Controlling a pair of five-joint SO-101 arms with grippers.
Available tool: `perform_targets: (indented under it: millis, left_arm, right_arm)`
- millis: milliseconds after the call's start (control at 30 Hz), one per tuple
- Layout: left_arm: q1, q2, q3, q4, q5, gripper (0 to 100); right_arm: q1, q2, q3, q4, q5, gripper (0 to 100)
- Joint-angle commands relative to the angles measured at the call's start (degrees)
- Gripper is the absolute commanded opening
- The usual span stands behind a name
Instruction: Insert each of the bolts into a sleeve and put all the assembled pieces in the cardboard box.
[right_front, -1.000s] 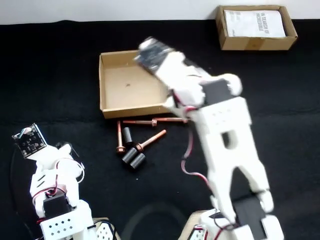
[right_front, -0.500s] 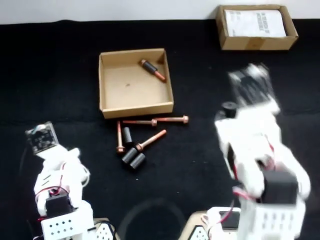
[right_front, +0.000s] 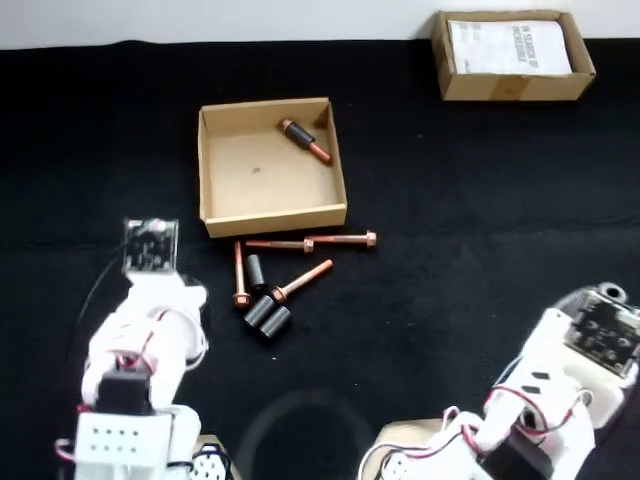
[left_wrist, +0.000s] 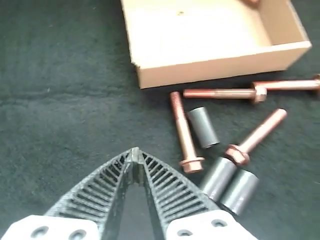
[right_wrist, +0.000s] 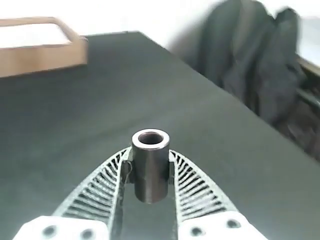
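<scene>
The open cardboard box (right_front: 225, 170) holds one assembled bolt-and-sleeve piece (right_front: 303, 140) at its far right corner. In front of the box lie several loose copper bolts (right_front: 303, 280) and three dark sleeves (right_front: 266, 315). My left gripper (left_wrist: 135, 152) is shut and empty. It hovers just short of these parts, nearest an upright-lying bolt (left_wrist: 182, 132) and a single sleeve (left_wrist: 202, 127); the box wall (left_wrist: 215, 65) is beyond them. My right gripper (right_wrist: 150, 152) is shut on a dark sleeve (right_wrist: 150, 172) that stands with its bore up, over bare table far from the parts.
A second cardboard box (right_front: 513, 88) with a printed sheet stands at the far right corner and also appears as a box edge (right_wrist: 40, 50). The left arm (right_front: 140, 340) is at the near left, the right arm (right_front: 560, 380) at the near right. Black cloth covers the table.
The right arm pulled back from over the box to the near right, and the assembled piece now shows inside the box. The left arm swung right, toward the loose parts.
</scene>
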Motion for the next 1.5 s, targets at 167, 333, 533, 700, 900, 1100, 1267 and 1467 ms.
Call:
perform_targets:
  millis: [167,333,533,700,900,1100,1267,1467]
  left_arm:
    - [14.0,45.4,-40.9,14.7,-4.0,1]
    - [21.1,65.6,-61.1,23.6,-17.1,1]
    - [24.2,84.4,-80.9,26.6,-36.6,1]
    - [27.0,98.4,-95.4,30.1,-47.7,1]
    - [30.5,116.3,-118.5,39.4,-58.3,1]
    - [29.9,131.7,-137.0,42.4,-64.9,1]
    - [29.5,137.9,-142.6,43.0,-66.3,1]
    - [29.2,138.5,-142.5,43.3,-66.3,12]
  right_arm:
    - [9.2,-1.6,14.2,-13.9,-2.7,0.6]
    - [12.2,-1.6,21.6,-21.2,-2.8,0.6]
    - [13.8,-1.6,29.0,-29.4,-2.5,0.6]
    - [13.3,-1.6,30.1,-30.5,-2.8,0.6]
    - [12.1,-1.6,30.1,-30.5,-2.9,0.6]
    - [12.1,-1.6,30.1,-30.5,-2.9,0.6]
    - [11.8,-1.6,30.1,-30.5,-2.9,0.6]
    - [10.3,-1.6,30.1,-30.5,-2.9,0.6]
